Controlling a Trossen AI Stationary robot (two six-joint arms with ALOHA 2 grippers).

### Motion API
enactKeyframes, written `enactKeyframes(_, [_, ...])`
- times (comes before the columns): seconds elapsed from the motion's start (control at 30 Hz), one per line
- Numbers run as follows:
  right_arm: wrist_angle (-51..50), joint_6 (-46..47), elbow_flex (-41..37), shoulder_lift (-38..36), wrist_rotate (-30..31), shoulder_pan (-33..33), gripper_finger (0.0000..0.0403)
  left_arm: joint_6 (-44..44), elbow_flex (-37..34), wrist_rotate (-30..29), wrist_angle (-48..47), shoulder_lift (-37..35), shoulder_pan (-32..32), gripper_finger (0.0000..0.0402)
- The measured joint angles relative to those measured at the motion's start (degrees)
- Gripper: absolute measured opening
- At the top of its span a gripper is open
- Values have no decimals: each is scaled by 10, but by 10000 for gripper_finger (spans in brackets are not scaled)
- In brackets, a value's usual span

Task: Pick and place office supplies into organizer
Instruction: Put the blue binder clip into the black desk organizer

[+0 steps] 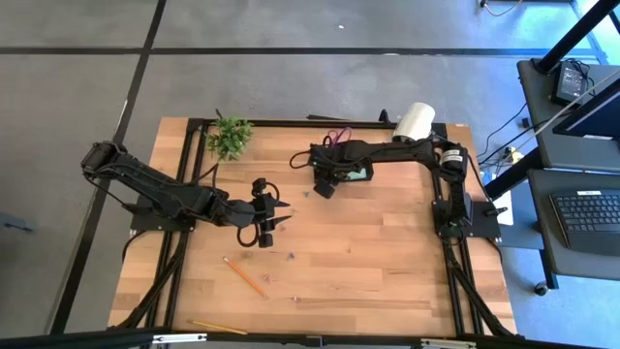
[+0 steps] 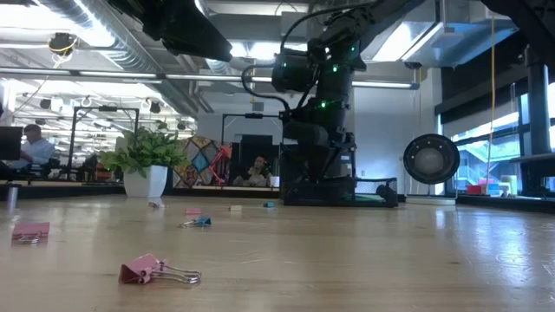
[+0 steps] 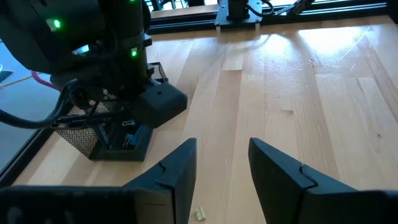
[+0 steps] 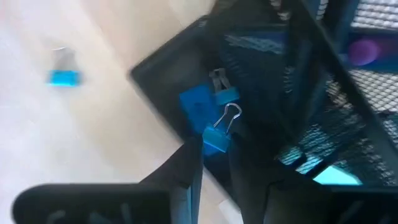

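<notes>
The black mesh organizer (image 1: pixel 351 167) stands at the table's far middle. My right gripper (image 1: pixel 325 186) hovers over its low front compartment (image 4: pixel 186 87), fingers open (image 4: pixel 233 163). Two blue binder clips lie there, one (image 4: pixel 198 102) on the compartment floor and one (image 4: pixel 216 138) at a fingertip. My left gripper (image 1: pixel 279 215) is open above bare wood at the table's middle (image 3: pixel 222 162). An orange pencil (image 1: pixel 244 276) and a yellow pencil (image 1: pixel 218 328) lie near the front edge. A pink binder clip (image 2: pixel 156 270) lies on the wood. Purple scissor handles (image 4: pixel 364 50) show in the taller part. My right gripper comes at the organizer's low compartment slanting from above. A blue binder clip with a silver handle (image 4: pixel 224 121) sits right at one fingertip (image 4: pixel 193 152) over that compartment. I cannot tell whether the finger touches it.
A potted green plant (image 1: pixel 230 137) stands at the far left and a white cylinder (image 1: pixel 417 121) lies at the far right. More clips lie on the wood, among them a blue one (image 2: pixel 198 222) and a pink one (image 2: pixel 30 231).
</notes>
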Motion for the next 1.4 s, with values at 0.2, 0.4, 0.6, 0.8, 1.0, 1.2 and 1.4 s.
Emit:
enactKeyframes(0.2, [-2, 32, -2, 3, -1, -9, 74, 0, 0, 0, 0, 0, 0, 141])
enactKeyframes(0.4, [-3, 43, -2, 2, -4, -19, 74, 0, 0, 0, 0, 0, 0, 141])
enactKeyframes(0.6, [-3, 42, -1, 2, -5, -20, 74, 0, 0, 0, 0, 0, 0, 141])
enactKeyframes(0.8, [-1, 42, -1, 1, -6, -20, 78, 0, 0, 0, 0, 0, 0, 141])
enactKeyframes(1.0, [-1, 42, 0, 1, -7, -20, 115, 0, 0, 0, 0, 0, 0, 141])
enactKeyframes(1.2, [-2, 41, 0, 0, -8, -20, 152, 0, 0, 0, 0, 0, 0, 141])
enactKeyframes(1.4, [-9, 42, 1, -4, -11, -18, 160, 0, 0, 0, 0, 0, 0, 141])
